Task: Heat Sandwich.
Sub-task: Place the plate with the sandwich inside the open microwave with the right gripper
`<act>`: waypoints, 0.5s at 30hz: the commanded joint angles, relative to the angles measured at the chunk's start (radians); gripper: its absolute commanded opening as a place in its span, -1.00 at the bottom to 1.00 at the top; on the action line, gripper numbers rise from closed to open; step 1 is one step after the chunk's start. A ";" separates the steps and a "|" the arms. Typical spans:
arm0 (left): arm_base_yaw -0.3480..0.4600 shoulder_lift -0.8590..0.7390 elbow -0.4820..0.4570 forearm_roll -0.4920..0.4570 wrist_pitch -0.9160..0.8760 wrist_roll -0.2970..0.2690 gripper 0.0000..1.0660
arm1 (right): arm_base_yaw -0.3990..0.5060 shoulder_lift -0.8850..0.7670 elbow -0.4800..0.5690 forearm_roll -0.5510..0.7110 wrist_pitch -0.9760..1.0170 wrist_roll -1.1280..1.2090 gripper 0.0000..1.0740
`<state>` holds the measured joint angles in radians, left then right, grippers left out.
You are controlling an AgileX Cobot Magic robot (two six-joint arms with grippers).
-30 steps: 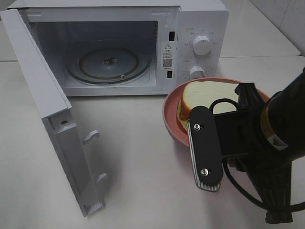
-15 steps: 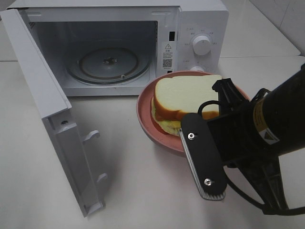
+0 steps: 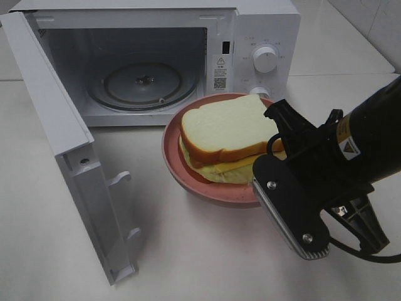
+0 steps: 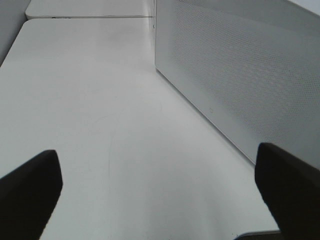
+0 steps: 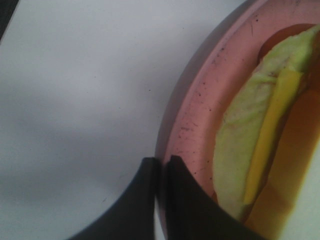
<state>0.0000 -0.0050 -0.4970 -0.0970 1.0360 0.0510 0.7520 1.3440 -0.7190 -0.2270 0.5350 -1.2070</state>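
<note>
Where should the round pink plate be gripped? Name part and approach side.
Pinch the raised rim of the round pink plate on the side away from the white microwave. The white-bread sandwich fills the centre, so only the rim offers a pinch; the right gripper grips there.

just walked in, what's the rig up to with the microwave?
The right gripper is shut on the rim of the pink plate and holds it, with the sandwich on it, just in front of the microwave. The microwave's door stands wide open and the glass turntable inside has nothing on it yet. The left gripper hangs open over the table, holding nothing.
</note>
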 commanded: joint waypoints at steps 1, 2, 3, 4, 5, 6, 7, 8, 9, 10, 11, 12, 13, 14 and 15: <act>-0.004 -0.026 0.004 -0.004 -0.007 -0.003 0.98 | -0.009 0.028 -0.005 0.013 -0.071 -0.083 -0.99; -0.004 -0.026 0.004 -0.004 -0.007 -0.003 0.98 | -0.009 0.034 -0.005 0.013 -0.086 -0.094 -0.99; -0.004 -0.026 0.004 -0.004 -0.007 -0.003 0.98 | -0.009 0.034 -0.005 0.013 -0.086 -0.094 -0.99; -0.004 -0.026 0.004 -0.004 -0.007 -0.003 0.98 | -0.009 0.047 -0.005 0.020 -0.120 -0.106 -0.99; -0.004 -0.026 0.004 -0.004 -0.007 -0.003 0.98 | -0.009 0.055 -0.005 0.022 -0.137 -0.112 -0.99; -0.004 -0.026 0.004 -0.004 -0.007 -0.003 0.98 | -0.009 0.060 -0.005 0.024 -0.149 -0.118 -0.99; -0.004 -0.026 0.004 -0.004 -0.007 -0.003 0.98 | -0.009 0.060 -0.005 0.024 -0.149 -0.118 -0.99; -0.004 -0.026 0.004 -0.004 -0.007 -0.003 0.98 | -0.009 0.075 -0.009 0.025 -0.163 -0.129 -0.99; -0.004 -0.026 0.004 -0.004 -0.007 -0.003 0.98 | -0.009 0.084 -0.015 0.029 -0.163 -0.133 -0.99; -0.004 -0.026 0.004 -0.004 -0.007 -0.003 0.98 | -0.009 0.093 -0.025 0.031 -0.163 -0.135 -0.99; -0.004 -0.026 0.004 -0.004 -0.007 -0.003 0.98 | -0.009 0.103 -0.037 0.034 -0.163 -0.136 -0.99; -0.004 -0.026 0.004 -0.004 -0.007 -0.003 0.98 | -0.009 0.103 -0.037 0.034 -0.163 -0.136 -0.99; -0.004 -0.026 0.004 -0.004 -0.007 -0.003 0.98 | -0.009 0.120 -0.065 0.054 -0.163 -0.143 -0.99; -0.004 -0.026 0.004 -0.004 -0.007 -0.003 0.98 | -0.009 0.131 -0.081 0.070 -0.163 -0.153 -0.99; -0.004 -0.026 0.004 -0.004 -0.007 -0.003 0.98 | -0.009 0.142 -0.094 0.085 -0.163 -0.163 -0.99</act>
<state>0.0000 -0.0050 -0.4970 -0.0970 1.0360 0.0510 0.7490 1.4900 -0.7980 -0.1510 0.4020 -1.3560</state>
